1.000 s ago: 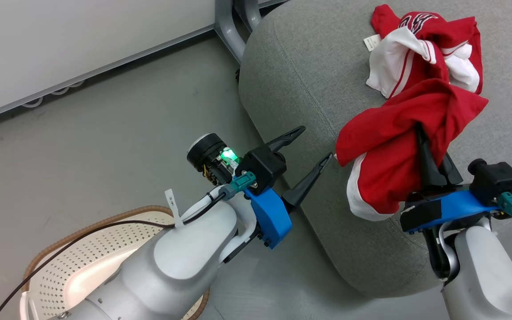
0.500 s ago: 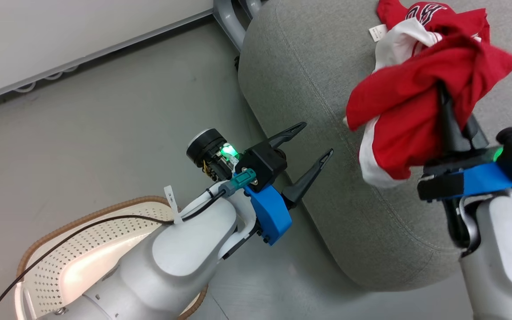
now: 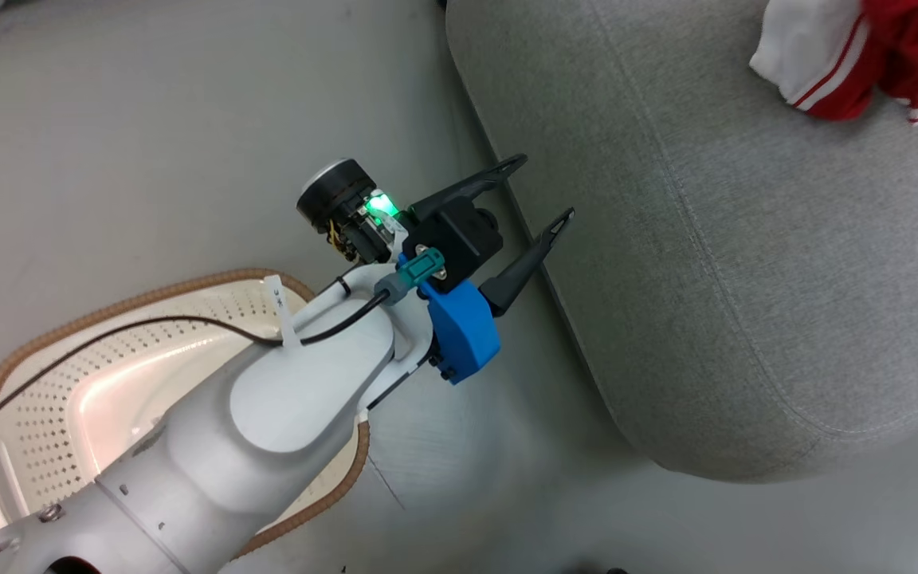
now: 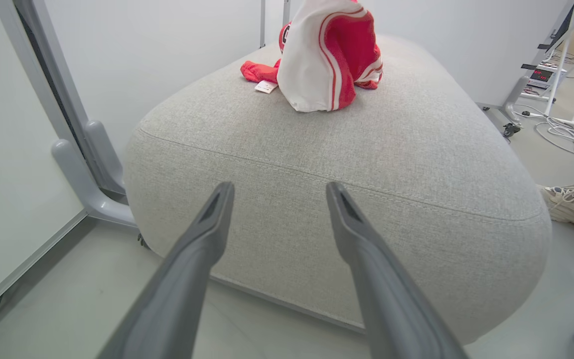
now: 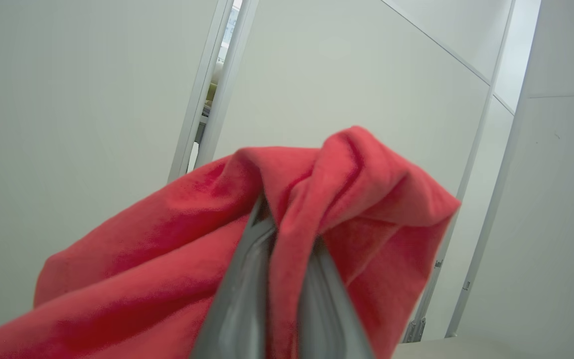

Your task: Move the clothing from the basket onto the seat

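Red plain garment [image 5: 157, 259] pinched in right gripper [image 5: 287, 224] on its wrist view, head view adds left gripper [image 3: 543, 186] spread wide, basket [image 3: 132, 301] at seven o'clock, striped jersey [image 3: 817, 56] crumpled on seat [image 3: 746, 239] at one o'clock

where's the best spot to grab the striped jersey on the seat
Probably the upstanding white, red-striped fold of the jersey, from above. It rises in a heap off the seat, so the jaws can close across loose cloth; its low edges lie flat.

partition panels [image 4: 8, 174] stand on grey floor [image 3: 148, 135]; cables [image 4: 566, 137] lie near a sneaker [image 4: 571, 212].
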### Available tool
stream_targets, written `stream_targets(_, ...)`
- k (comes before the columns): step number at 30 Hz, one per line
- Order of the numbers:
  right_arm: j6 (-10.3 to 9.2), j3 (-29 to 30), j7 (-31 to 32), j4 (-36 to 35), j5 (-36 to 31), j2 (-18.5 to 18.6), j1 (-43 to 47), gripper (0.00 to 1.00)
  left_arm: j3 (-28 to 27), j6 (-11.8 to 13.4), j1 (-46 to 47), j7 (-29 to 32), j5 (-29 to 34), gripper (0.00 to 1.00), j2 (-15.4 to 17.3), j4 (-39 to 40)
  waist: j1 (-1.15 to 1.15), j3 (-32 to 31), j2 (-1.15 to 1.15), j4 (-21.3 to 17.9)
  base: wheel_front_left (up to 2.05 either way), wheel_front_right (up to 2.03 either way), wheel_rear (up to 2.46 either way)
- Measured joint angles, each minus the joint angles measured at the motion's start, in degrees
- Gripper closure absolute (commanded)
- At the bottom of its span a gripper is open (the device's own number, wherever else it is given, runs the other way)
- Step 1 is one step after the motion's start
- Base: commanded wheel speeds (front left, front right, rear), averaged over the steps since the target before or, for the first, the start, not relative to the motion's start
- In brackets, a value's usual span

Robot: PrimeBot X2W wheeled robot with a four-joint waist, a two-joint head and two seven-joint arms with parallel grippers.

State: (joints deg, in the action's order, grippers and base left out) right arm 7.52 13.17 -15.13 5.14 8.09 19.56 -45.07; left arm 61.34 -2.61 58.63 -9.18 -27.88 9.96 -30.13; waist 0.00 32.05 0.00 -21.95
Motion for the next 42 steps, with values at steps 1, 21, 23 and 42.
stream_targets(1, 0.00, 1.6, 0.0, 0.1, 0.0, 0.6, -0.8, 1.00, 0.1, 0.0, 0.5, 0.4, 0.4, 0.00, 0.4, 0.4, 0.00, 1.1, 0.00, 0.1, 0.00, 0.00, 0.00)
stream_targets(21, 0.00, 14.3, 0.0, 18.5, -2.1, 3.0, -6.8, 1.00, 1.1, 1.0, 5.5, 4.0, 2.7, 0.00, 4.3, 6.3, 0.01, 16.8, 0.00, 2.6, 0.00, 0.00, 0.00)
stream_targets(23, 0.00, 14.5, 0.0, 20.3, -2.5, 2.7, -6.5, 1.00, 1.2, 1.0, 5.6, 4.1, 2.7, 0.00, 4.6, 6.6, 0.00, 17.0, 0.00, 2.7, 0.00, 0.00, 0.00)
stream_targets(42, 0.00, 14.9, 0.0, 19.3, -2.9, 0.0, 0.8, 0.00, 1.2, 2.5, 3.7, 2.4, 1.0, 0.00, 5.5, 6.6, 0.00, 12.3, 0.00, 2.7, 0.00, 0.00, 0.00)
